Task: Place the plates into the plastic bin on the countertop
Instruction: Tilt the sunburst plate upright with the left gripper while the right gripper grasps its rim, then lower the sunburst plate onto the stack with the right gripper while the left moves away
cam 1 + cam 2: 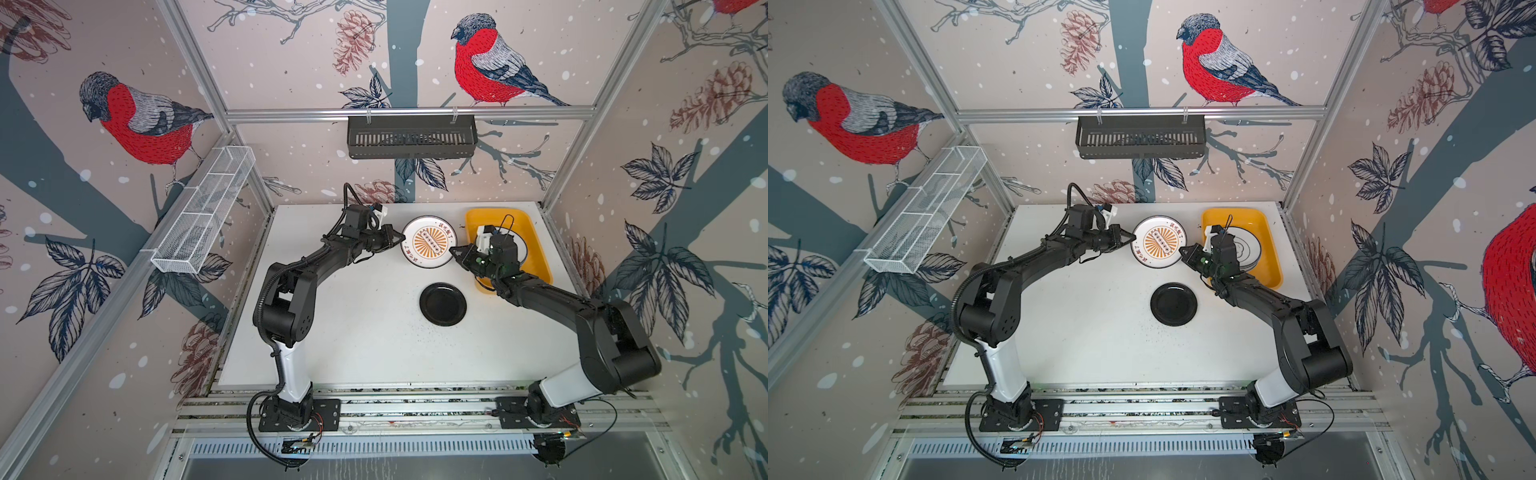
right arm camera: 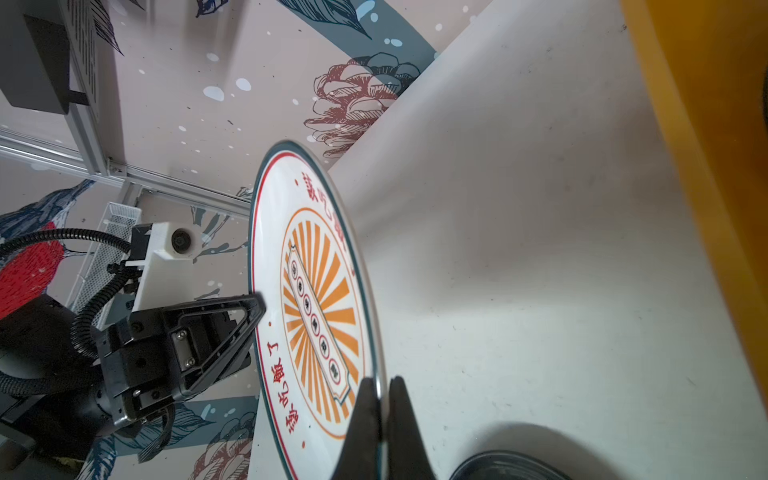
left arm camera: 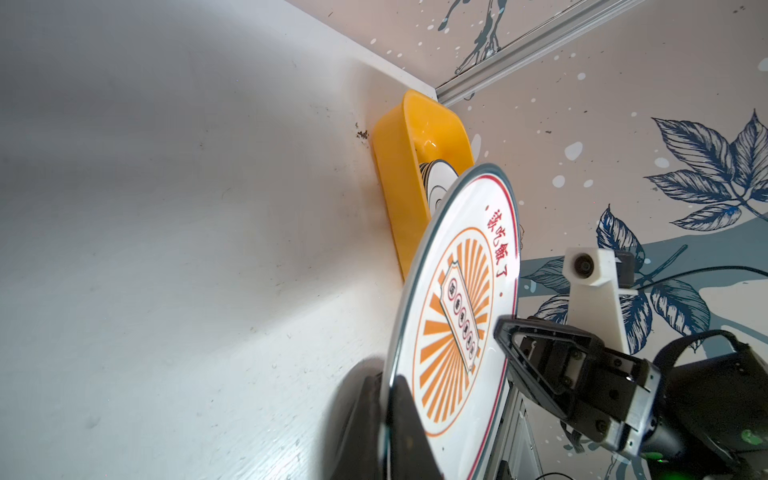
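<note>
Top views: plate [image 1: 429, 243] held clear of the countertop [image 1: 353, 332], beside the bin [image 1: 492, 216].
Left wrist: left gripper [image 3: 384, 386] pinches its rim.
Right wrist: right gripper [image 2: 382, 386] pinches the opposite rim.
Likely stiff, glossy, slippery and breakable, so grip the rim.

Red Chinese lettering on one plate

On the round white plate with a dark green edge line and an orange sunburst centre [image 3: 453, 316], four red characters, 該吃飯了, are printed along the rim band inside a thin red ring and are flanked by small red dots; they are read most clearly in the left wrist view. In the right wrist view the plate [image 2: 316, 316] is shown with the same group on the near side of the rim, foreshortened and only partly legible, while a second group on the far side is clearly legible. In both top views the plate [image 1: 428, 243] [image 1: 1159, 245] is seen with the two groups on opposite sides of the rim. Across the sunburst a narrow banner is drawn with a row of small ringed characters, which are too small to be read.
</note>
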### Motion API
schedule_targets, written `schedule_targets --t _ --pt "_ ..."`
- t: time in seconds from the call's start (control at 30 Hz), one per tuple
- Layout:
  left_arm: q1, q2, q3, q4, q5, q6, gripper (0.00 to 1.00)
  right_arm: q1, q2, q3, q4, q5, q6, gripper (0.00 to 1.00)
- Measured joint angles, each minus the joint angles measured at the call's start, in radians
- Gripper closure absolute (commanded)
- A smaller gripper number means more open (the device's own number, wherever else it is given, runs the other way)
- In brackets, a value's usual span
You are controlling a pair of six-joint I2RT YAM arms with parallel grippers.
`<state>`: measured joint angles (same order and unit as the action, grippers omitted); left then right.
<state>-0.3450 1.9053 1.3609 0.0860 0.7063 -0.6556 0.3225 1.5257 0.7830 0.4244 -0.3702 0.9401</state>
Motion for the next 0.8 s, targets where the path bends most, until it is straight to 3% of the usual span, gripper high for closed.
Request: schedule_targets --t 0.03,0.07,0.1,0.17,0.4,0.53,0.8 --pt "-0.001 -0.005 0.000 0.001 0.003 -0.001 0.38 -0.007 -0.005 -0.005 0.001 -0.005 0.001 0.99" --pt "-0.002 -0.009 0.000 0.005 0.008 -0.002 0.27 -0.016 -0.013 -0.011 -0.008 -0.008 -0.002 0.99" --pt "-0.003 -0.019 0.000 0.006 0.006 0.001 0.18 -0.033 -0.023 -0.018 -0.027 -0.006 -0.002 0.99" --pt "-0.003 -0.047 0.001 -0.001 -0.015 0.028 0.09 -0.074 -0.050 -0.035 -0.048 0.004 0.001 0.99" --pt "-0.013 -0.128 -0.046 -0.018 -0.103 0.163 0.04 -0.299 -0.183 -0.064 -0.124 0.016 0.002 0.99" --pt "-0.073 -0.131 -0.098 -0.053 -0.141 0.240 0.04 -0.436 -0.178 -0.064 -0.189 0.038 -0.004 0.99" --pt "-0.187 -0.123 -0.188 -0.095 -0.190 0.333 0.04 -0.523 -0.056 -0.020 -0.258 0.034 -0.055 0.99"
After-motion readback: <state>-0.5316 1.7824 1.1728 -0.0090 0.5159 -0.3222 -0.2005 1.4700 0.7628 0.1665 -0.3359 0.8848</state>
